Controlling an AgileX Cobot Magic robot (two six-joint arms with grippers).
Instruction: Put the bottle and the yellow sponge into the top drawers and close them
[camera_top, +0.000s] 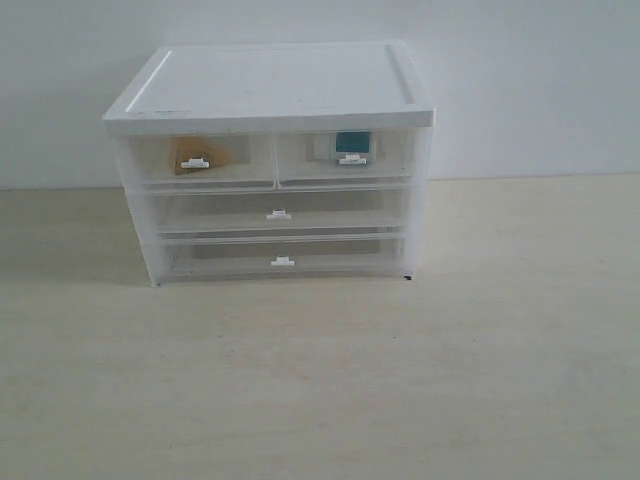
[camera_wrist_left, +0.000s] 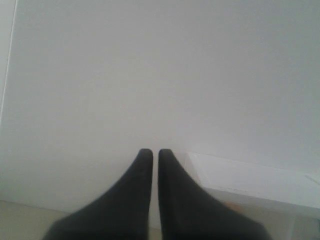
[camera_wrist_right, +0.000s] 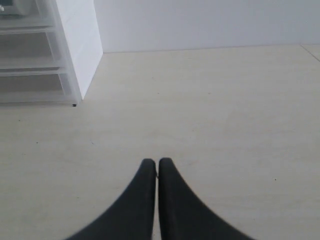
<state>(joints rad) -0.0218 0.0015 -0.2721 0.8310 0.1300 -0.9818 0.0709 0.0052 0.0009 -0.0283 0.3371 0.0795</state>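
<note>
Fingers (camera_wrist_left: 142, 172) of the left gripper (camera_wrist_left: 155, 151) are seen closed, tip against tip, with only a thin slit between them; they are raised in front of a plain white wall (camera_wrist_left: 150, 65). Fingers of the right gripper (camera_wrist_right: 157, 161) are likewise pressed together and are held low over the bare desk (camera_top: 320, 390). Neither gripper is caught in the exterior view.

Desk: pale wood grain, carrying one item.

Cabinet (camera_top: 270, 85): white frame with a flat white top, set upright towards the back of the desk, near the wall. One lower corner of it is seen in the right wrist view, well apart from the right fingers.

Full-width drawers (camera_top: 330, 215): two, stacked in the lower part of the cabinet, translucent, both shut.

Left top drawer (camera_top: 235, 160) and right top drawer (camera_top: 385, 160): side by side under the cabinet top, fronts flush with the frame, both shut.

Yellow sponge (camera_top: 183, 150): seen through the front of the left top drawer, lying inside it, towards its outer side.

Bottle (camera_top: 350, 141): seen through the front of the right top drawer, inside it; the teal label is turned to the front.

Clip handles (camera_top: 278, 214): small, white, one centred on each drawer front.
</note>
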